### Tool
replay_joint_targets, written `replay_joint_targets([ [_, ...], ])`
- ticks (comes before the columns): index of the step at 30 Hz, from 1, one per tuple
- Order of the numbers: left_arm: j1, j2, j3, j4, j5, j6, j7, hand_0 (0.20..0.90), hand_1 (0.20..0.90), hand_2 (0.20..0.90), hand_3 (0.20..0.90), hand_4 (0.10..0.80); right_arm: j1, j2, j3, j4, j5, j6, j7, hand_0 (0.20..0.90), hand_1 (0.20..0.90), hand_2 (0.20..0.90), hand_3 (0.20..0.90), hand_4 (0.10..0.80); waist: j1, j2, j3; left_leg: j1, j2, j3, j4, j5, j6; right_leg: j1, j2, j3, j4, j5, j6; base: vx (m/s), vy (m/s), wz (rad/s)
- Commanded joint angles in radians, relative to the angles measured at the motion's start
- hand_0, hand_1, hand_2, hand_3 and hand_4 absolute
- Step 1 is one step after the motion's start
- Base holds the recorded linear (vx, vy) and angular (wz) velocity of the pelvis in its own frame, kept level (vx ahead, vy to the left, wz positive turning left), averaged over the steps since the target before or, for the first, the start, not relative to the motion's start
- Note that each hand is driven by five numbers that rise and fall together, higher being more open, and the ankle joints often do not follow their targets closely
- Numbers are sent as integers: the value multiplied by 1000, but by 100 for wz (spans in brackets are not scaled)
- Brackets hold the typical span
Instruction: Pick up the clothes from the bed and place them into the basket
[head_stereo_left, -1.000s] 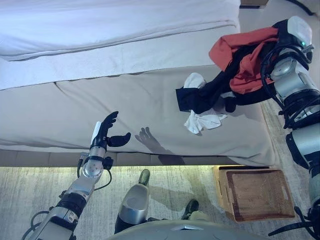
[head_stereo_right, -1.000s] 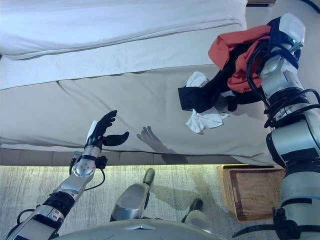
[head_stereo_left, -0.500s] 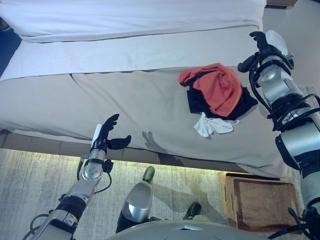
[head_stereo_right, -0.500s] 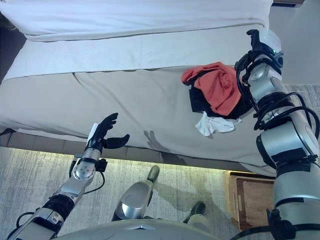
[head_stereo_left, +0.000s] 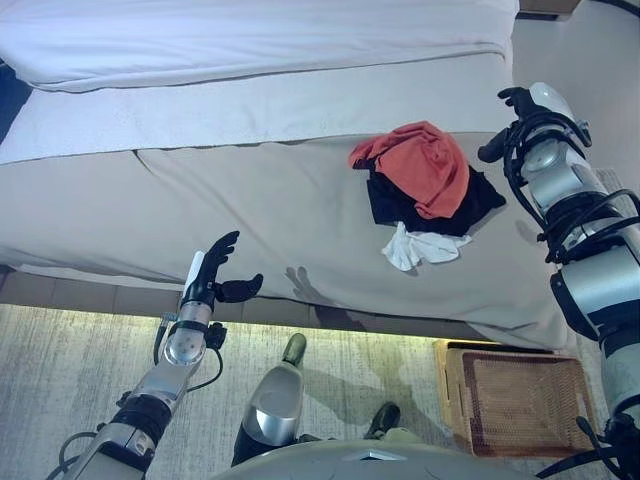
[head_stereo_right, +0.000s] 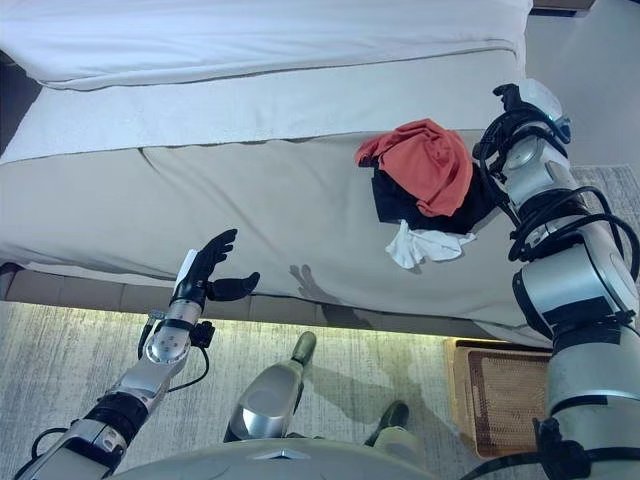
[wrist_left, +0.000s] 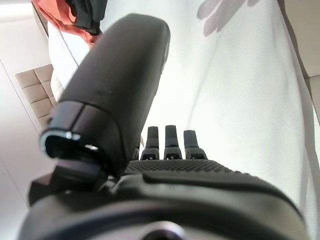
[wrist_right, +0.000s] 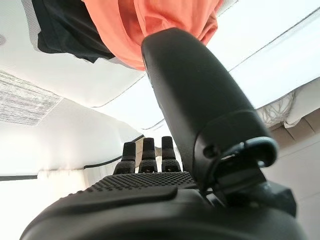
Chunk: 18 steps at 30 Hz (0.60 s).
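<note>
Nearest the robot, on the carpet (head_stereo_left: 60, 370) at its right, sits the wicker basket (head_stereo_left: 517, 403), empty as far as it shows, just beside the bed's foot edge. Slightly farther, the left hand (head_stereo_left: 213, 271) hovers at the near edge of the bed (head_stereo_left: 250, 200), fingers (wrist_left: 170, 142) straight and apart, thumb spread, holding nothing. Farther on, toward the bed's right side, lies the pile of clothes: a small white garment (head_stereo_left: 418, 246) nearest, a black garment (head_stereo_left: 400, 203) behind it, and an orange garment (head_stereo_left: 428, 165) draped on top. Beside the pile, on its right and apart from it, the right hand (head_stereo_left: 516, 100) is raised with fingers (wrist_right: 145, 155) extended and empty; the wrist view looks along them at the orange and black cloth.

Judged step: grasping the pile for transfer. To do it well, the right hand should probably descend onto the middle of the heap and gather orange and black layers together, including the white piece, then lift clear of the bed edge before swinging over the basket, since trailing cloth could snag or fall short.
</note>
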<state>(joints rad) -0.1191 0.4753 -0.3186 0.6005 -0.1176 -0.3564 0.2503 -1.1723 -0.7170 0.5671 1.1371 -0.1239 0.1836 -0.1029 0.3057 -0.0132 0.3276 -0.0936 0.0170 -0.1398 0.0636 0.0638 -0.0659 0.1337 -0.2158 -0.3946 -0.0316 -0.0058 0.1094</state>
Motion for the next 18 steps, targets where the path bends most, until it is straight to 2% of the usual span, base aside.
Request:
replay_joint_targets([
  [1,-49,34,-35,-96,-27,-137,53,900,900,900,900,800,-88,-36,94,-15,-48,-50,-59,900,900,900,900,800,26,13,-15,-32,48,39,9,-46,2,-96,-93,25,193,-41,-8,-125,36,4],
  [7,-78,23,-36,-155,-55,-173,90,900,900,900,900,800,-100,-8,105,-2,-54,-37,-100,900,900,900,900,800,41,46,71,-109,22,22,69,-49,10,-164,-110,22,249,-49,-20,-105,30,3],
  [8,-94,25,-35,-190,-64,-179,106,900,900,900,900,800,-127,2,110,4,-68,-25,-108,900,900,900,900,800,46,59,110,-156,1,16,125,-61,18,-207,-121,25,303,-62,-26,-132,35,8],
  [11,-98,34,-33,-254,-68,-187,141,900,900,900,900,800,-183,11,127,16,-83,-2,-113,900,900,900,900,800,52,83,181,-237,-28,28,256,-115,34,-305,-147,58,466,-122,-34,-135,81,5],
  [14,-99,41,-37,-298,-83,-167,168,900,900,900,900,800,-202,27,139,30,-84,19,-129,900,900,900,900,800,55,96,192,-318,-47,32,344,-153,58,-390,-156,77,565,-154,-49,-58,69,6],
  [18,-100,50,-45,-343,-79,-172,196,900,900,900,900,800,-222,31,150,54,-108,55,-157,900,900,900,900,800,59,112,192,-415,-63,33,421,-186,81,-488,-162,90,653,-159,-59,-49,21,8],
])
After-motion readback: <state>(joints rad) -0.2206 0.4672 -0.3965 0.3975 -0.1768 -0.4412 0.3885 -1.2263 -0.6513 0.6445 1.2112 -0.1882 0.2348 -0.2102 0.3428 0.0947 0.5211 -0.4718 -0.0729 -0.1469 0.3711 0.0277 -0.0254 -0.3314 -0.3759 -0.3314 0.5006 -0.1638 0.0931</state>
